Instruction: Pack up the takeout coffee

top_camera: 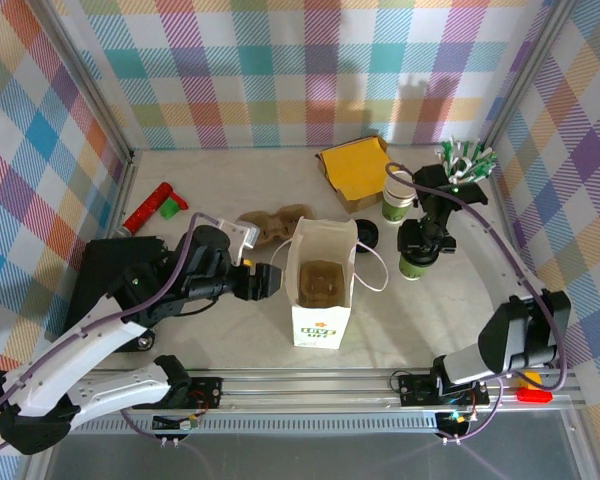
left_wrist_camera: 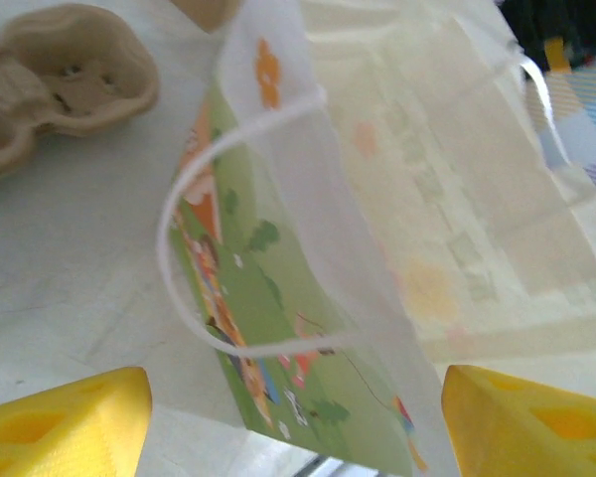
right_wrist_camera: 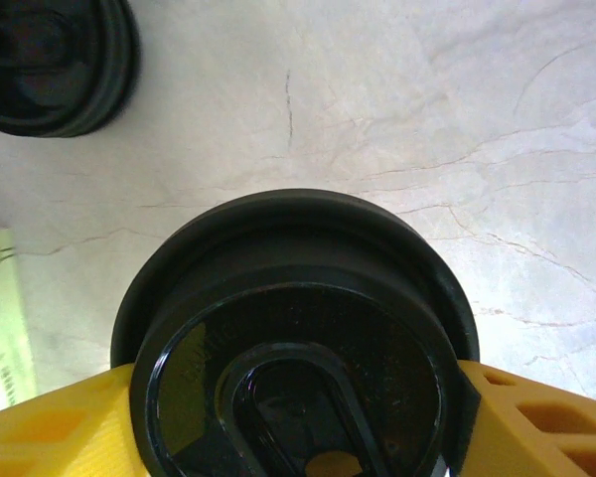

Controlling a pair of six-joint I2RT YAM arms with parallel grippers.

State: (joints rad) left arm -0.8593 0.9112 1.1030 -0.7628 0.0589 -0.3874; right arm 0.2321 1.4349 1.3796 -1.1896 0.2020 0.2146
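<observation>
Walls (top_camera: 280,70): pastel multicolour plaid.
Counter (top_camera: 220,180): pale grey-white, marbled veining.
Paper bag (top_camera: 320,325): white, green band, orange print.
Takeout coffee cup (top_camera: 413,266): green lower band, black lid (right_wrist_camera: 298,338).
Right pincer (right_wrist_camera: 298,417): yellow fingertips.
Cup carrier (top_camera: 275,225): brown.
Box (top_camera: 355,165): yellow.
Tube (top_camera: 148,210): red, green cap.

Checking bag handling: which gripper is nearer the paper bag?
Left. The left gripper sits open right beside the bag, on the left arm's side. The right gripper is farther off on the other side, around a lidded cup.
</observation>
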